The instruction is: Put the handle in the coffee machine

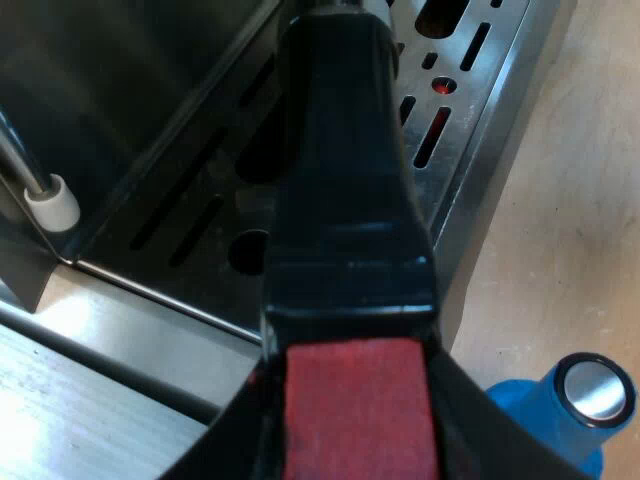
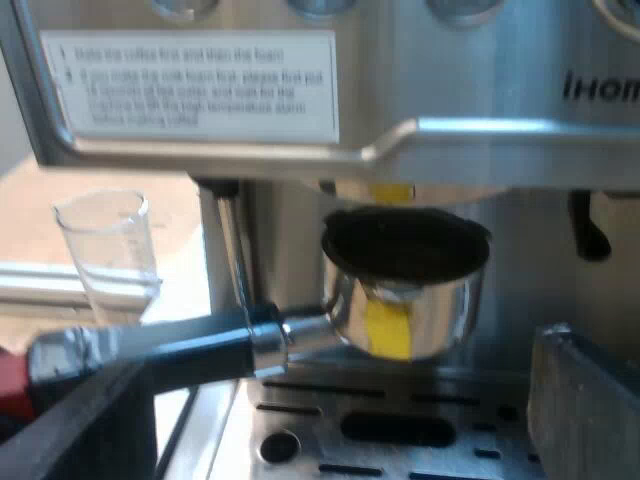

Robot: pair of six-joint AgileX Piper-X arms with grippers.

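The metal holder [image 2: 405, 295] hangs level just under the espresso machine's [image 2: 480, 90] brew head, above the slotted drip tray [image 2: 400, 430], its cup open upward. Its dark handle [image 2: 150, 350] runs out toward the measuring glass and ends in red [image 2: 10, 385]. In the left wrist view the handle [image 1: 345, 170] stretches over the drip tray [image 1: 480, 90], and my left gripper [image 1: 350, 410] is shut on its red end [image 1: 355, 400]. My right gripper [image 2: 330, 440] stands open in front of the drip tray, with nothing between its fingers [image 2: 585, 400].
A clear measuring glass [image 2: 105, 250] stands on the table beside the machine. The steam wand [image 2: 230, 250] hangs down close to the handle; its white tip [image 1: 50, 200] is near the tray's corner. A blue tamper [image 1: 570, 400] stands on the wooden table by the tray.
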